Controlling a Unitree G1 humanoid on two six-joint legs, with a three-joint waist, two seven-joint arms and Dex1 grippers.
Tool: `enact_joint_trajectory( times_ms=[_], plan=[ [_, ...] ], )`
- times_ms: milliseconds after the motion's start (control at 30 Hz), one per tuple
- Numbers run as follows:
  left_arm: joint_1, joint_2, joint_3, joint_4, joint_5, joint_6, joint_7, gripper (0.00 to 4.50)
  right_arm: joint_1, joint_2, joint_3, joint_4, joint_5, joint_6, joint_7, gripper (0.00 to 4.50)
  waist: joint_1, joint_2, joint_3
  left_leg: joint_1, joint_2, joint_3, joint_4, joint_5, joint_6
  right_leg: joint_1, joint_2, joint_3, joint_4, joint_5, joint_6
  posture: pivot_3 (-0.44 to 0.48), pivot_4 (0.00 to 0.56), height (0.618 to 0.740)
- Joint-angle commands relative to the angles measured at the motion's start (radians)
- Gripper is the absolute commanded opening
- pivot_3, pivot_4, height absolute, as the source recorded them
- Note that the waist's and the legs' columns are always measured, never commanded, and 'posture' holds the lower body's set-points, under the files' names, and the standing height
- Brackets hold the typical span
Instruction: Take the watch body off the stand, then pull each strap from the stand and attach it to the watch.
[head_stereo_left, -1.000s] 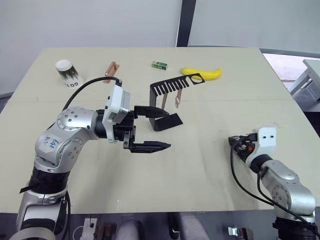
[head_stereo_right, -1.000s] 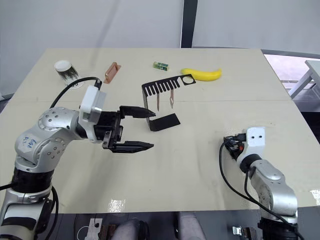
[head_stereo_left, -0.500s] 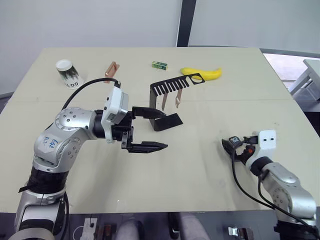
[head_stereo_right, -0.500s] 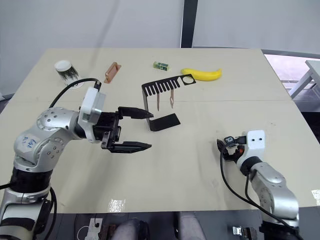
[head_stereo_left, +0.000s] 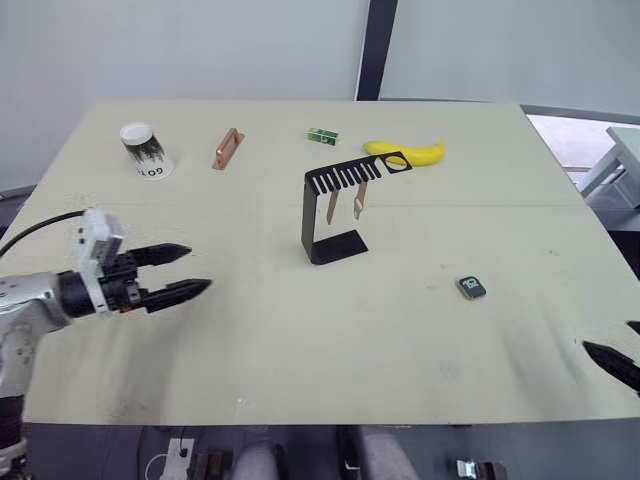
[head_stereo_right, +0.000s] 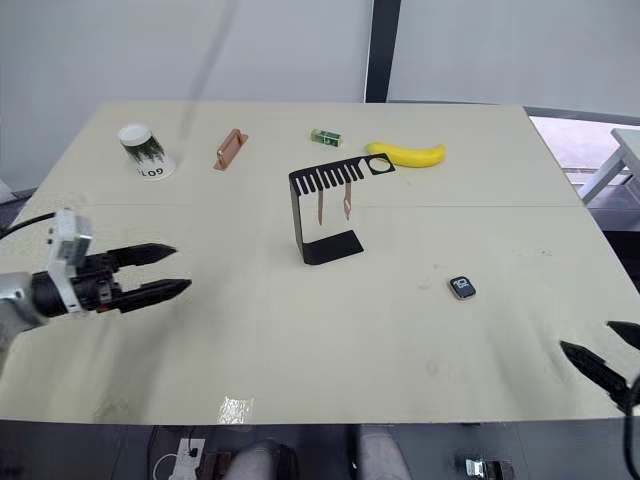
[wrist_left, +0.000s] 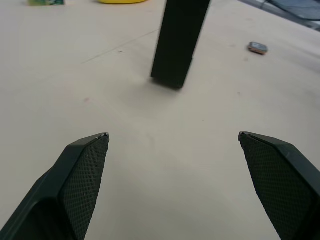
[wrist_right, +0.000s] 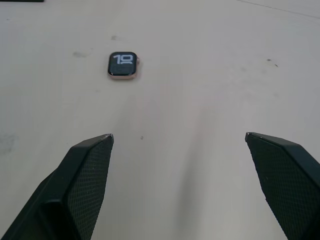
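Lies face-up ahead of the right gripper (wrist_right: 180, 137), jaws apart: watch body (wrist_right: 123, 65), dark, rim maybe rosy.

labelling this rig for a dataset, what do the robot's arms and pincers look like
The left pincer has two long, black, pointed fingers on a black mount, with a white block above it, a silver-grey rounded arm and a black cable. The wrist views show the finger pads with a fine cross-hatched texture. The right pincer has the same black pointed fingers.
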Motion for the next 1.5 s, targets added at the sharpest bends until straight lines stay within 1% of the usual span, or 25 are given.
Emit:
enact_joint_trajectory(
  times_ms=[33, 133, 200, 333, 400, 500, 567, 667, 700, 800, 900, 1033, 1200, 1500],
  plan=[
    [-0.014, -0.004, 0.029, -0.011, 0.006, -0.035, 0.025, 4.5, -0.001, -0.017, -0.058, 0.008, 0.005, -0.042, 0.032, 4.48, 0.003, -0.001, 0.0, 0.0, 0.0, 0.0, -0.001, 0.0, 0.0, 0.0, 0.0, 0.0, 0.0, 0.0, 0.0, 0.0, 0.15, 0.74],
    [-0.011, -0.036, -0.01, -0.064, 0.009, -0.041, 0.05, 4.5, -0.034, -0.014, -0.029, -0.006, 0.012, -0.043, 0.014, 4.48, 0.006, -0.001, 0.0, 0.001, 0.0, 0.001, -0.002, 0.0, 0.0, 0.0, -0.001, 0.0, 0.0, 0.0, 0.0, 0.0, 0.15, 0.74],
    [-0.018, -0.07, -0.036, -0.112, 0.002, -0.03, 0.089, 4.5, -0.049, -0.009, 0.01, -0.045, 0.01, -0.046, 0.012, 4.48, 0.01, -0.001, 0.0, 0.001, 0.0, 0.001, -0.003, 0.0, -0.001, 0.0, -0.001, 0.0, 0.0, 0.0, 0.0, 0.0, 0.15, 0.74],
    [-0.011, -0.171, -0.137, -0.29, -0.01, 0.026, 0.211, 4.5, -0.1, 0.019, 0.104, -0.205, 0.08, 0.006, -0.041, 4.48, 0.011, -0.001, 0.0, 0.001, 0.0, 0.001, -0.003, 0.001, -0.001, 0.0, -0.001, 0.0, 0.001, 0.0, 0.0, 0.0, 0.15, 0.74],
    [-0.028, -0.236, -0.209, -0.356, 0.029, 0.061, 0.319, 4.5, -0.135, 0.034, 0.169, -0.306, 0.132, 0.044, -0.093, 4.48, 0.01, -0.001, 0.0, 0.0, 0.0, 0.001, -0.003, 0.001, -0.002, 0.0, -0.001, 0.001, 0.001, 0.0, 0.0, 0.0, 0.15, 0.74],
    [-0.057, -0.344, -0.303, -0.407, 0.103, 0.093, 0.484, 4.5, -0.2, 0.057, 0.271, -0.425, 0.201, 0.094, -0.189, 4.48, 0.011, 0.0, -0.001, -0.001, 0.0, 0.0, -0.002, 0.001, -0.002, 0.001, -0.001, 0.001, 0.002, 0.0, 0.0, 0.0, 0.15, 0.74],
    [-0.074, -0.403, -0.357, -0.41, 0.17, 0.089, 0.574, 4.5, -0.254, 0.071, 0.336, -0.479, 0.241, 0.118, -0.257, 4.48, 0.011, 0.0, -0.001, -0.001, 0.0, 0.0, -0.002, 0.002, -0.003, 0.001, 0.0, 0.001, 0.002, 0.0, 0.0, 0.0, 0.15, 0.74],
    [-0.123, -0.537, -0.4, -0.372, 0.253, 0.105, 0.747, 4.5, -0.34, 0.088, 0.449, -0.543, 0.262, 0.138, -0.347, 4.48, 0.012, -0.001, -0.001, -0.001, -0.001, 0.0, -0.001, 0.002, -0.003, 0.001, 0.0, 0.001, 0.003, 0.0, 0.0, 0.0, 0.15, 0.74],
    [-0.135, -0.564, -0.422, -0.365, 0.28, 0.108, 0.776, 4.5, -0.37, 0.09, 0.486, -0.561, 0.257, 0.145, -0.378, 4.48, 0.013, -0.001, -0.001, -0.001, -0.001, -0.001, 0.0, 0.002, -0.002, 0.001, 0.0, 0.001, 0.003, 0.0, 0.001, 0.0, 0.15, 0.74],
    [-0.159, -0.603, -0.464, -0.331, 0.34, 0.077, 0.804, 4.5, -0.47, 0.114, 0.572, -0.596, 0.293, 0.166, -0.482, 4.48, 0.01, -0.001, -0.001, -0.001, -0.001, -0.001, 0.002, 0.002, -0.002, -0.001, 0.0, 0.0, 0.003, 0.0, 0.001, 0.0, 0.15, 0.74],
    [-0.169, -0.615, -0.476, -0.292, 0.377, 0.042, 0.807, 4.5, -0.517, 0.122, 0.608, -0.602, 0.322, 0.179, -0.534, 4.48, 0.012, -0.001, -0.001, -0.001, 0.0, -0.001, 0.003, 0.002, -0.002, -0.002, 0.0, 0.0, 0.004, 0.0, 0.0, 0.0, 0.15, 0.74],
    [-0.215, -0.656, -0.479, -0.208, 0.401, -0.005, 0.813, 4.5, -0.558, 0.111, 0.67, -0.59, 0.315, 0.177, -0.543, 4.48, 0.014, -0.001, -0.001, -0.003, 0.0, -0.001, 0.005, 0.002, -0.001, -0.002, 0.0, 0.0, 0.004, 0.0, 0.001, 0.0, 0.15, 0.74],
    [-0.243, -0.696, -0.493, -0.165, 0.433, -0.032, 0.826, 4.5, -0.596, 0.115, 0.722, -0.568, 0.3, 0.172, -0.554, 4.48, 0.014, -0.001, -0.001, -0.004, 0.0, -0.002, 0.008, 0.001, 0.0, -0.002, -0.001, -0.001, 0.004, 0.0, 0.001, 0.0, 0.15, 0.74],
    [-0.292, -0.707, -0.49, -0.088, 0.499, -0.114, 0.837, 4.5, -0.608, 0.117, 0.77, -0.547, 0.272, 0.154, -0.548, 4.48, 0.014, -0.001, -0.001, -0.004, 0.001, -0.002, 0.008, 0.001, 0.0, -0.002, 0.0, -0.001, 0.005, 0.0, 0.001, 0.0, 0.15, 0.74]
  ],
)
